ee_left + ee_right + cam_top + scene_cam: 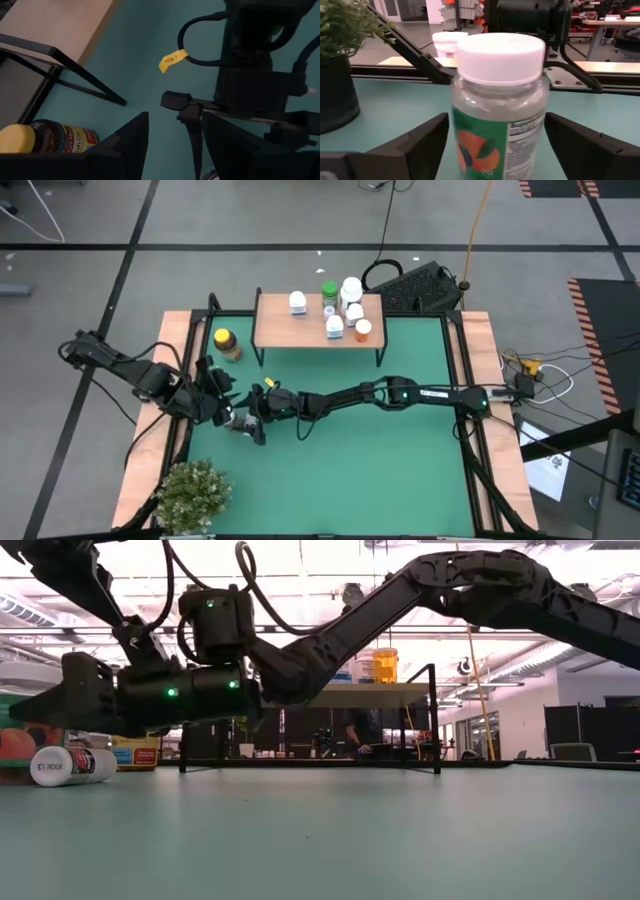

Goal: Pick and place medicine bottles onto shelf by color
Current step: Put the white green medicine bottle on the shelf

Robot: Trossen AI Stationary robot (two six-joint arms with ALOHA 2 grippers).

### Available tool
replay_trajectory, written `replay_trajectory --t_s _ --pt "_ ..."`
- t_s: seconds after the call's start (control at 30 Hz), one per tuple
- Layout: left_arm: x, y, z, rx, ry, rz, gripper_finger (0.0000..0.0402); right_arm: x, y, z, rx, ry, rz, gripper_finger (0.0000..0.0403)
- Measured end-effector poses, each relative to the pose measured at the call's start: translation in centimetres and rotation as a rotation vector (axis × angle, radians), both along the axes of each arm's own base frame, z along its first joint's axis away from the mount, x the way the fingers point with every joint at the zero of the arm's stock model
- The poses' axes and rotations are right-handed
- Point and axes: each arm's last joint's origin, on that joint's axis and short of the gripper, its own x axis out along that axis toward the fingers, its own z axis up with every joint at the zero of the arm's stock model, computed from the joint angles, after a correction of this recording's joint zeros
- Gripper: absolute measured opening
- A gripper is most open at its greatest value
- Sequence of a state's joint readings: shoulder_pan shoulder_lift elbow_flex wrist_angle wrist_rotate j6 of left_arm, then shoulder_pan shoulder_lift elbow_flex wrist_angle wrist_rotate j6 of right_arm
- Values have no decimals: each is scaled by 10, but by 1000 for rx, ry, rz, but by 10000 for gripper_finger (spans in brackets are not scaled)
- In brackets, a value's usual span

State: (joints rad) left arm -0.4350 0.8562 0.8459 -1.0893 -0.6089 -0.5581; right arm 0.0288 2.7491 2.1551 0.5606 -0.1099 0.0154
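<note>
A white-capped clear bottle (498, 107) is seen upright between the spread fingers of the right gripper (257, 418), with the fingers against both its sides.

Only the right wrist view shows that bottle clearly; from above it is mostly hidden beneath the two grippers. The left gripper (222, 402), jaws parted around nothing, is met at nine o'clock of mid-mat. An amber bottle (227, 344) lies near the shelf (310, 328), where seven bottles stand at twelve o'clock. Open mat (400, 470) is left toward three o'clock.
</note>
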Motion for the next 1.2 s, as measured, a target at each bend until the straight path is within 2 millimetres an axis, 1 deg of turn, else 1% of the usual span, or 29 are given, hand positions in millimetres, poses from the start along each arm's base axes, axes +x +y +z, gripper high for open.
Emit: replay_trajectory --t_s 0.2,0.3,0.43,0.5,0.57,0.7,0.8,0.93,1.2 --pt "1 2 0 3 -3 14 187 0 -4 0 -9 1 -6 254" --pt "1 3 0 6 -1 22 187 0 -3 -1 -13 6 -5 234" --pt "1 4 0 -2 2 25 192 -1 -3 1 -18 27 27 236" --pt "1 4 0 -24 5 30 201 -1 -4 3 -25 42 71 245" --pt "0 4 -1 -49 9 58 213 -2 -3 7 -33 82 74 248" --pt "-5 5 -4 -60 47 92 230 -6 -4 24 -95 162 88 247" --pt "-7 4 -4 -64 57 94 234 -11 -3 37 -131 237 103 244" --pt "-7 0 -4 -69 48 67 234 -17 -4 48 -169 303 119 243" --pt "-9 -5 -3 -51 45 16 234 -22 -3 65 -169 338 124 243"
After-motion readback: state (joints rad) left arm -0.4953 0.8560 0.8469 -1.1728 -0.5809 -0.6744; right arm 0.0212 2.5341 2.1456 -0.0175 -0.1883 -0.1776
